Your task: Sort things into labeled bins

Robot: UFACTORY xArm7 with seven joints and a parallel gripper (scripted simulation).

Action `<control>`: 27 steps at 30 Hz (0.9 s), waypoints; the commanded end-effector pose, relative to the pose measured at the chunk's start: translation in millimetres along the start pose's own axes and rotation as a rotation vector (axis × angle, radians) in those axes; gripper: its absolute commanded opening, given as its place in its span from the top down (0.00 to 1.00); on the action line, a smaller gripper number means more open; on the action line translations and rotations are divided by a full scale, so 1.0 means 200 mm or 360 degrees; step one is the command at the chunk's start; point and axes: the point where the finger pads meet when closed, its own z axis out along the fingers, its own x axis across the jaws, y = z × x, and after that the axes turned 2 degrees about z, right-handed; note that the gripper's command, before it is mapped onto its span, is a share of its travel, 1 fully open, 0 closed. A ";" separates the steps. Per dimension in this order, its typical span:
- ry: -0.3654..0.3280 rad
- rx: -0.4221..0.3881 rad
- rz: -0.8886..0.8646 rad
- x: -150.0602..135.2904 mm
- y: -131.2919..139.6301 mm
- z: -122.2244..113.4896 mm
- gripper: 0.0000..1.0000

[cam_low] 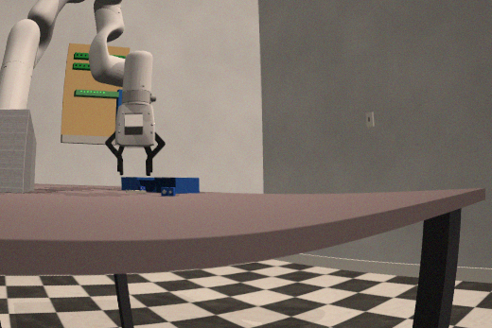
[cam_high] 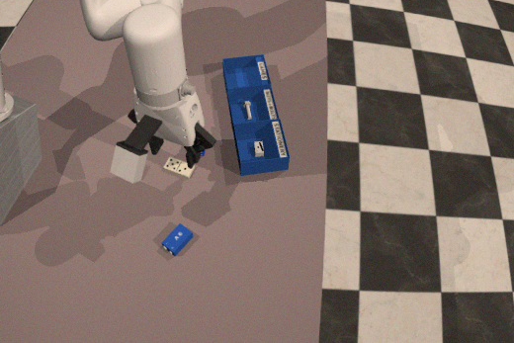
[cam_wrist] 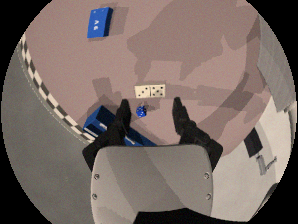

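On the table [cam_high: 257,264], the open, empty gripper [cam_wrist: 150,117] partly hides 1 blue die [cam_wrist: 141,111].

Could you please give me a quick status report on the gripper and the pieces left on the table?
Gripper open, empty, above small blue die. Domino and blue battery on table, unsorted. Nothing blocking the descent.

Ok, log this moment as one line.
gripper: open, empty, above small blue die | domino, blue box: on table | bins: bolt, white piece inside
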 end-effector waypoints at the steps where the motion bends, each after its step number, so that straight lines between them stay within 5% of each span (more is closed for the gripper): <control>1: -0.0011 -0.0003 0.0000 -0.01 0.00 0.07 0.29; 27: -0.0011 -0.0003 0.0000 -0.01 0.00 0.19 0.29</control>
